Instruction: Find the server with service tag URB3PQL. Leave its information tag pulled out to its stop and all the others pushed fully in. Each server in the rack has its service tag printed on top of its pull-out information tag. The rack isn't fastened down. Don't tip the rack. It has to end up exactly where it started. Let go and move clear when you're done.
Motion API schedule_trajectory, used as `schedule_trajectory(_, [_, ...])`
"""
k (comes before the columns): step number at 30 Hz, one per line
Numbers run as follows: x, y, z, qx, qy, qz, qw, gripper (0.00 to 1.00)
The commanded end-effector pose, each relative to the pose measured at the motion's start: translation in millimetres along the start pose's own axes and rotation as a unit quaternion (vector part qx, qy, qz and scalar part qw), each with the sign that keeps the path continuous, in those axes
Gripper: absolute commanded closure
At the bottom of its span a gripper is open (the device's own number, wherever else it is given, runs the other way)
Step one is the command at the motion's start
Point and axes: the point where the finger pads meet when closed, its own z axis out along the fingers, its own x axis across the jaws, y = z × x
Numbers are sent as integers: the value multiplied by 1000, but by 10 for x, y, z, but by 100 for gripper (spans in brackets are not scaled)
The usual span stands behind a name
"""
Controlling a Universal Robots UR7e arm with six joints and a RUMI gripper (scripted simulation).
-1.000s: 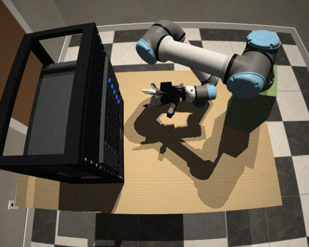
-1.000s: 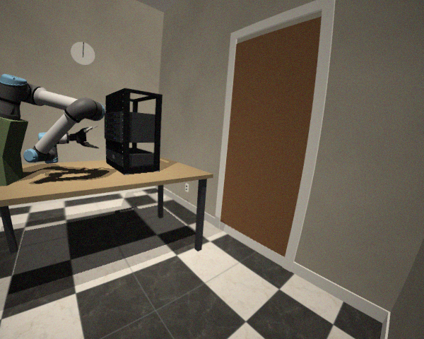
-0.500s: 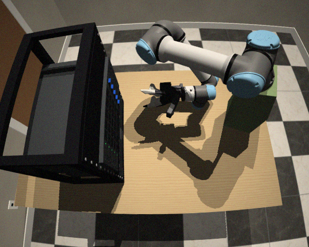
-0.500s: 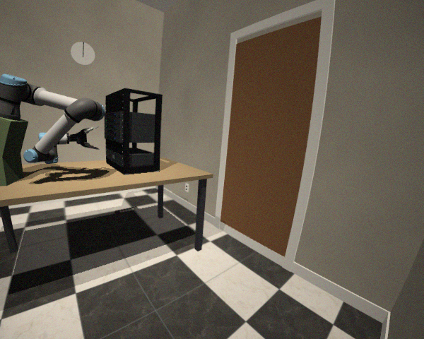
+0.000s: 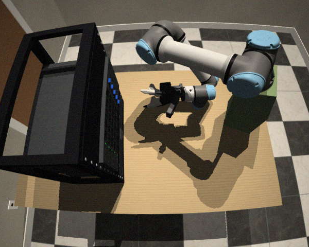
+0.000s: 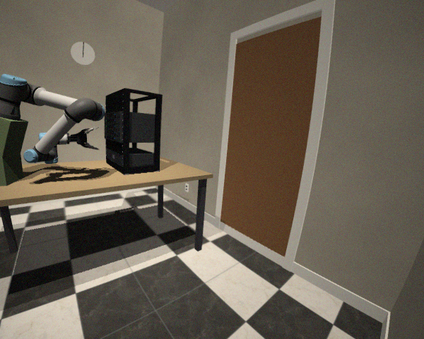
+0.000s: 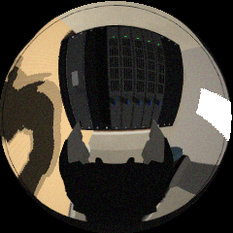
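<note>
This looks like a small technical room, maybe a lab or server room (I cannot tell which of the two). A robot arm (image 5: 195, 50) (image 6: 53, 135) is mounted on a green block (image 5: 252, 108) (image 6: 3, 149) at one end of a wooden worktop (image 5: 159, 196) (image 6: 183, 175). At the other end there stands a black rack (image 5: 89, 80) (image 6: 157, 135) (image 7: 174, 78) with servers (image 5: 111, 122) (image 6: 114, 126) (image 7: 136, 73), showing small green lights. Around them are plain grey walls (image 6: 193, 91), a brown door (image 6: 271, 135), a round clock (image 6: 82, 53) and a floor (image 5: 306, 138) (image 6: 219, 270) of black and white tiles.
</note>
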Motion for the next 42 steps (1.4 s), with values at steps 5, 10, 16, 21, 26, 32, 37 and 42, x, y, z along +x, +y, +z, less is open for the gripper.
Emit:
schedule_trajectory(5, [-2,2,3,0,-1,1,1000,0])
schedule_trajectory(10, [-3,2,3,0,-1,1,1000,0])
schedule_trajectory(16, [-3,2,3,0,-1,1,1000,85])
schedule_trajectory(21, [-3,2,3,0,-1,1,1000,85])
schedule_trajectory(26, [-3,2,3,0,-1,1,1000,85])
schedule_trajectory(32, [-4,0,6,0,-1,1,1000,85])
schedule_trajectory(37, [-6,-6,16,0,-1,1,1000,85])
schedule_trajectory(42, [-7,-6,17,0,-1,1,1000,85])
